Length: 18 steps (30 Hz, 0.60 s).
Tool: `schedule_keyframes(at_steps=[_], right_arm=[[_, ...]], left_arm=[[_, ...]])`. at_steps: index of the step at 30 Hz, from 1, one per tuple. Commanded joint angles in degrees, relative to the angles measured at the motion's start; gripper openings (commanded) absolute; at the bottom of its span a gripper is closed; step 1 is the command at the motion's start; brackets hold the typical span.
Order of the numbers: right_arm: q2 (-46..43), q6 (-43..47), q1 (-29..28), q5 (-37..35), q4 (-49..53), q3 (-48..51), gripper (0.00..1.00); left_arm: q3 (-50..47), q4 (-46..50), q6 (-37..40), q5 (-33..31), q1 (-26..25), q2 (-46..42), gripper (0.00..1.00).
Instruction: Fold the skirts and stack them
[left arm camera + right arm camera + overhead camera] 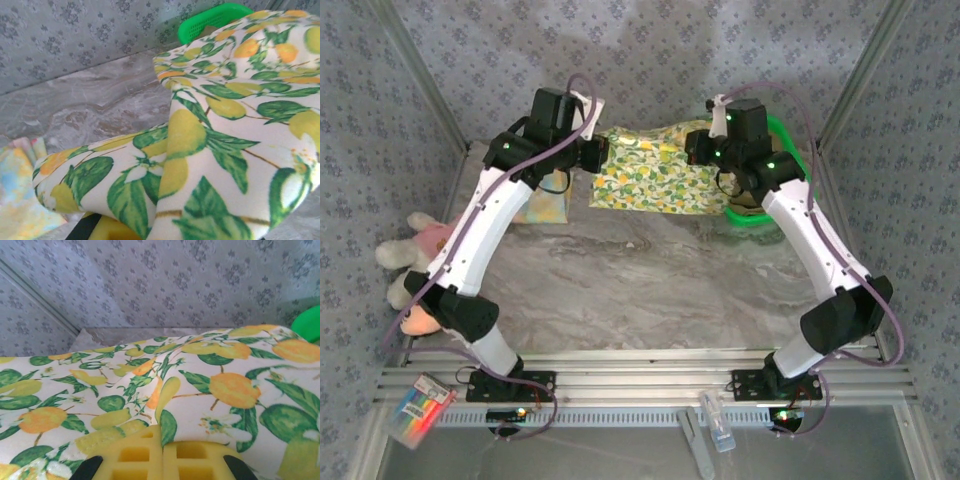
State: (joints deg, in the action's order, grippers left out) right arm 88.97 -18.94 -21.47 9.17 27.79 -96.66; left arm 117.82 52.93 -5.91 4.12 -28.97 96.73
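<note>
- Yellow fingers (pixel 145 467) of the right gripper (pixel 162 460) are closed, pinching the lemon-print skirt (pixel 210 385) spread just ahead.
- Left gripper (pixel 592 155) clamps the other corner.
- Folding step: next, carry both corners over evenly.

Left arm (pixel 485 215), right arm (pixel 810 225): white shells, black joints, black wrist blocks. Lilac cable (pixel 582 82) looped along each. Green LEDs (pixel 772 163) on right wrist. Right pincer (pixel 162 457) fingers (pixel 132 457) yellow, square-pocketed.

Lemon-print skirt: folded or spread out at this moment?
Spread out. The lemon-print skirt lies wide between the left tool and right tool, each shut on a side edge; cloth bunches at the left one, with no fold-over.
</note>
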Motion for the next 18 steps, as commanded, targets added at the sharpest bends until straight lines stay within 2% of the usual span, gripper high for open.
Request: schedule_keyframes(at_steps=[1,6,12,15,18], right_arm=[[-3.5,1.2,1.4,-1.8,-0.1,0.6,0.0],[-12.5,-2.1,-0.6,-0.4,-2.6,9.0,0.0],[-23.0,-4.9,-4.2,-1.3,-0.6,16.9,0.0],[-24.6,-5.4,-4.9,-2.7,2.5,19.0,0.0],[-23.1,-5.5,-4.8,-2.5,4.1,20.4,0.0]], left_arm=[[5.4,8.4,4.0,-2.6,0.8,1.0,0.0],[1.1,8.5,0.2,2.1,-0.4,-5.5,0.0],[-12.0,6.1,-5.8,8.9,-2.0,-16.5,0.0],[-16.6,5.8,-7.5,9.6,-1.3,-18.9,0.0],[-18.4,6.5,-8.0,10.0,1.0,-17.6,0.01]])
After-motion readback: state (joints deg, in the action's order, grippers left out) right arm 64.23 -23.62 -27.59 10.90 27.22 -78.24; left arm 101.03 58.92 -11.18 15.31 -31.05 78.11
